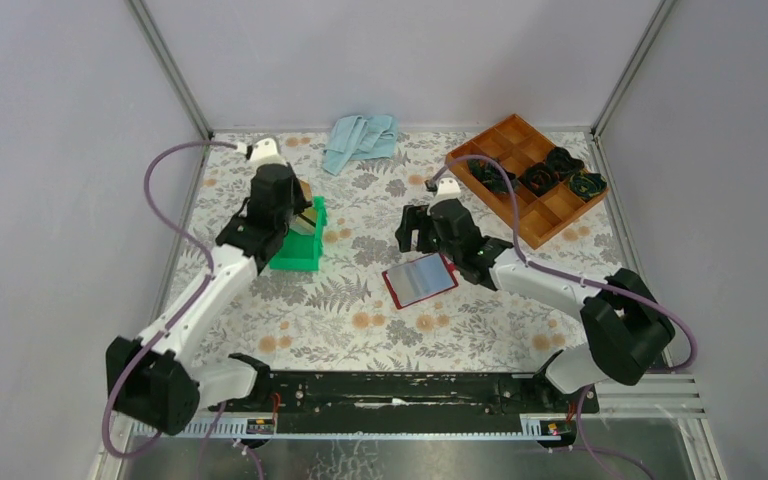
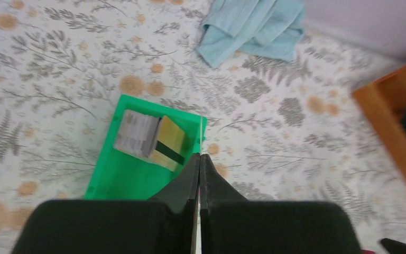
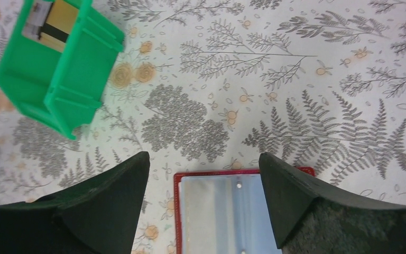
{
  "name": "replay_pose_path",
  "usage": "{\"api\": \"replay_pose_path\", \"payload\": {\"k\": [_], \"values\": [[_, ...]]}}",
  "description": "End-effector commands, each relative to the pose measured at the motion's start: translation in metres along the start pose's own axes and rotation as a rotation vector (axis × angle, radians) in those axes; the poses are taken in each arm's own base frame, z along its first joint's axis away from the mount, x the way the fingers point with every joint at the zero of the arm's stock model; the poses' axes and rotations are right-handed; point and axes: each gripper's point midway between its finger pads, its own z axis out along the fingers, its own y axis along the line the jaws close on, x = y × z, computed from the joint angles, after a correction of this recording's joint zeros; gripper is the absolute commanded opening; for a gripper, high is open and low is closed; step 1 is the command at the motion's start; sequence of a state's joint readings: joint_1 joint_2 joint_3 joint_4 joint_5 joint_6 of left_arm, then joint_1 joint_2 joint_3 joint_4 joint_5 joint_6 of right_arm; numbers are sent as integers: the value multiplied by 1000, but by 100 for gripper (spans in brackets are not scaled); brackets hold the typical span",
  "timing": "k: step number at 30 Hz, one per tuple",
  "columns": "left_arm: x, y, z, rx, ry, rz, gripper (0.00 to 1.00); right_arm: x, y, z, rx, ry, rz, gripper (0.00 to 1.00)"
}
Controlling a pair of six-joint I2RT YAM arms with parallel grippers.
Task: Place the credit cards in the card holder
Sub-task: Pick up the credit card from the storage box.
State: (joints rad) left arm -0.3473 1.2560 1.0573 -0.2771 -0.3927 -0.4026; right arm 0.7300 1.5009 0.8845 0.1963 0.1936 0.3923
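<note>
Credit cards (image 2: 169, 143) lie in a green bin: a gold one with a black stripe, partly over a pale one (image 2: 136, 133). The right wrist view shows them in the bin's far end (image 3: 53, 21). My left gripper (image 2: 199, 156) is shut on a thin card and hovers over the bin's right rim, near the other cards. The card holder (image 1: 420, 279) lies open on the table, pale blue inside with a red border. My right gripper (image 3: 203, 156) stands open just above the holder's far edge (image 3: 227, 211), apart from it.
The green bin (image 1: 295, 258) stands left of centre under the left arm. A light blue cloth (image 1: 360, 138) lies at the back. An orange compartment tray (image 1: 520, 190) with dark items (image 1: 560, 170) sits at the back right.
</note>
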Motion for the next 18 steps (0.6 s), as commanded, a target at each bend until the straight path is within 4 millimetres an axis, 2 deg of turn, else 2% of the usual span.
{"api": "replay_pose_path", "payload": {"k": [1,4,9,13,18], "values": [[-24,-29,-20,193,-168,-313,0,-25,23,-17,-114,-85,148,83],[-14,-39,-30,289,-186,-467,0,-34,34,-31,-198,-116,272,82],[6,-63,-49,438,-232,-619,0,-54,48,-56,-365,-163,589,78],[26,-83,-61,513,-244,-685,0,-62,58,-64,-455,-171,759,77],[28,-89,-79,566,-335,-806,0,-64,57,-67,-518,-180,968,76]]}}
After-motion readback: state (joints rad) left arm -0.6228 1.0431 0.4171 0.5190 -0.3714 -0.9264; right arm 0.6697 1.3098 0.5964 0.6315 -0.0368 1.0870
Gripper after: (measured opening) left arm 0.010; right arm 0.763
